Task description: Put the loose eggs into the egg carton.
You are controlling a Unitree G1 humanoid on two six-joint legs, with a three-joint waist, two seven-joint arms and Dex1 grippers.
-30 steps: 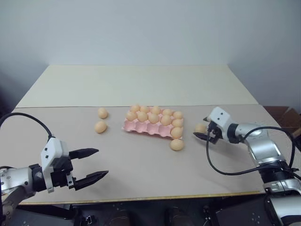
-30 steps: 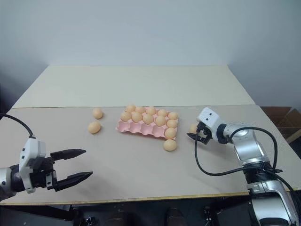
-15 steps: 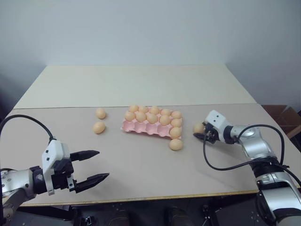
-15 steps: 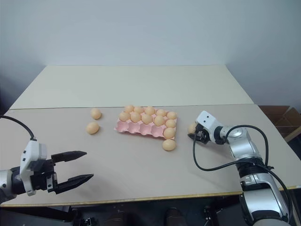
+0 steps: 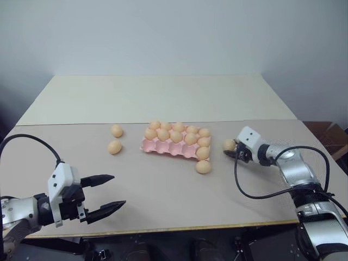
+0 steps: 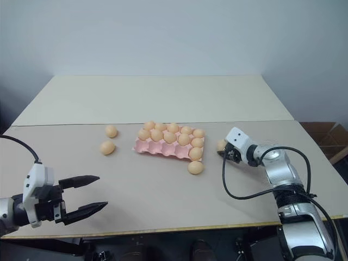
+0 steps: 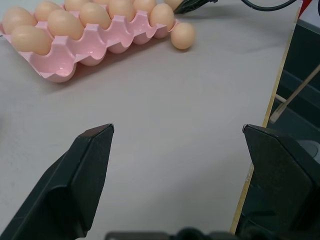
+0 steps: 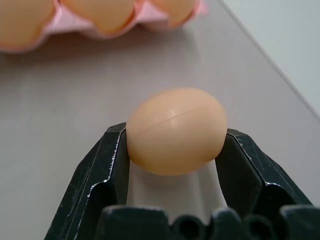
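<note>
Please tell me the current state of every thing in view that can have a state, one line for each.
egg carton: lidless, partly filled, front cups empty.
right gripper: shut on egg.
left gripper: open, holding nothing.
three loose eggs: lying on table.

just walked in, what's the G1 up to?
It's loading loose eggs into the pink carton. The right tool is shut on one egg, right of the carton and not yet in a cup. The left tool hangs open over the table's near left part, holding nothing. Three eggs lie loose on the table: two left of the carton, one at its near right corner.
</note>
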